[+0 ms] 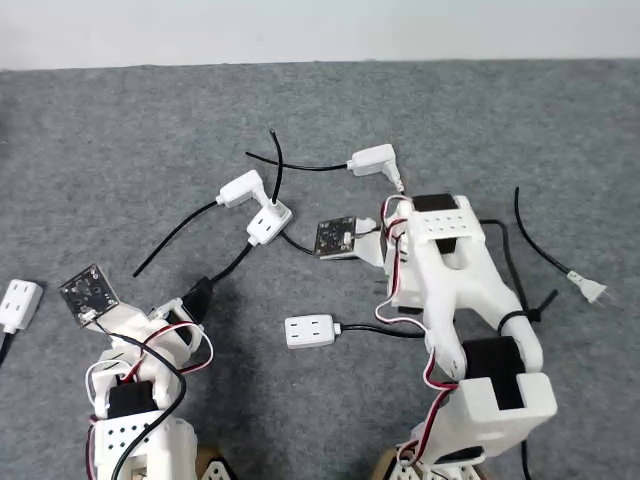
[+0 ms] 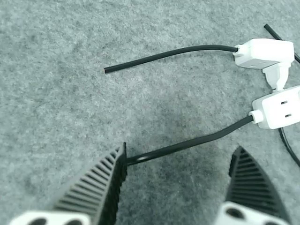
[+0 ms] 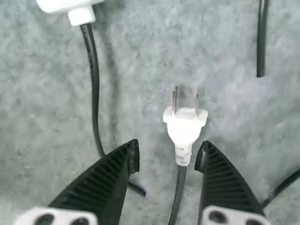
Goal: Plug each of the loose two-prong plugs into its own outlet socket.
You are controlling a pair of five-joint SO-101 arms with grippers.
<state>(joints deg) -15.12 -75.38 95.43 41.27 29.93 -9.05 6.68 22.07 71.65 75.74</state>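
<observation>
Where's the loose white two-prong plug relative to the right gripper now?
Right wrist view: the white two-prong plug lies flat on the grey carpet between the fingers of the open right gripper, touching neither, prongs pointing away from it.

Grey felt table (image 1: 120, 130) before me. Lying on it: centre socket (image 1: 310, 331); left-edge socket (image 1: 18, 303); far socket (image 1: 268, 224), touching angled plug (image 1: 240, 188); white plug (image 1: 372, 159) farther back; loose plug (image 1: 590, 290) right side; black cables (image 2: 168, 53).

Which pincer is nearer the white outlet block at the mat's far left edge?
Left. The left pincer sits somewhat right of the outlet block; the right pincer is far across the mat, straddling a loose plug.
</observation>
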